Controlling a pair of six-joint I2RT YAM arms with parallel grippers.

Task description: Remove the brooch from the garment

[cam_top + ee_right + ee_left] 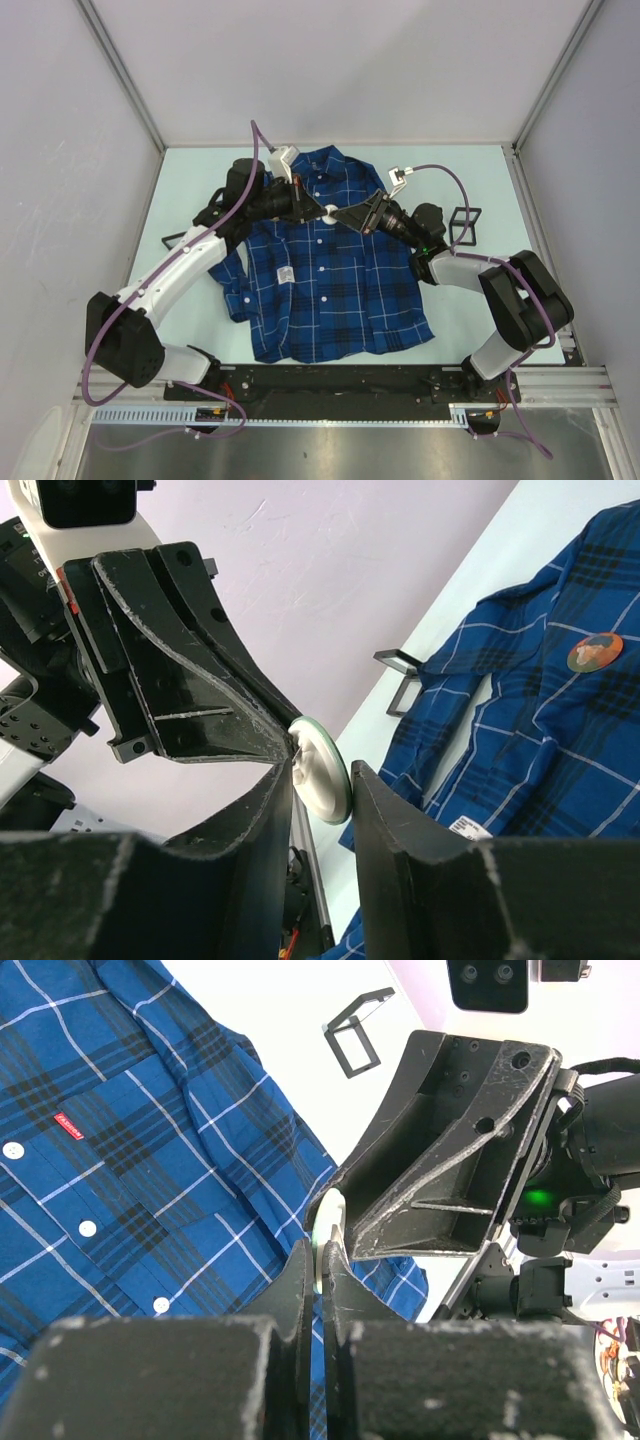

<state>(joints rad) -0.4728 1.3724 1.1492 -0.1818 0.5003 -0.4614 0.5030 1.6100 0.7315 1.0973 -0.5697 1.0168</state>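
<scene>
Shows the garment (pixel 325 275) spread flat mid-table, pale table (pixel 200 170) showing all round, a black wire frame (pixel 462 226) by the right edge. Finds the left gripper (pixel 320 1260) pinched shut on a white green-rimmed disc (pixel 322 765) above the chest, the right gripper (pixel 322 785) narrowed either side, barely clear. Notes an orange badge (pixel 594 652) pinned on the chest.

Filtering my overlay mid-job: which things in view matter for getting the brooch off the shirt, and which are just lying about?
Job:
- plaid shirt
- round orange brooch pinned on it
- white disc, pinched in the left gripper, with the right gripper around it

Lying about:
- black wire frame right of the shirt
- second black frame to its left
</scene>
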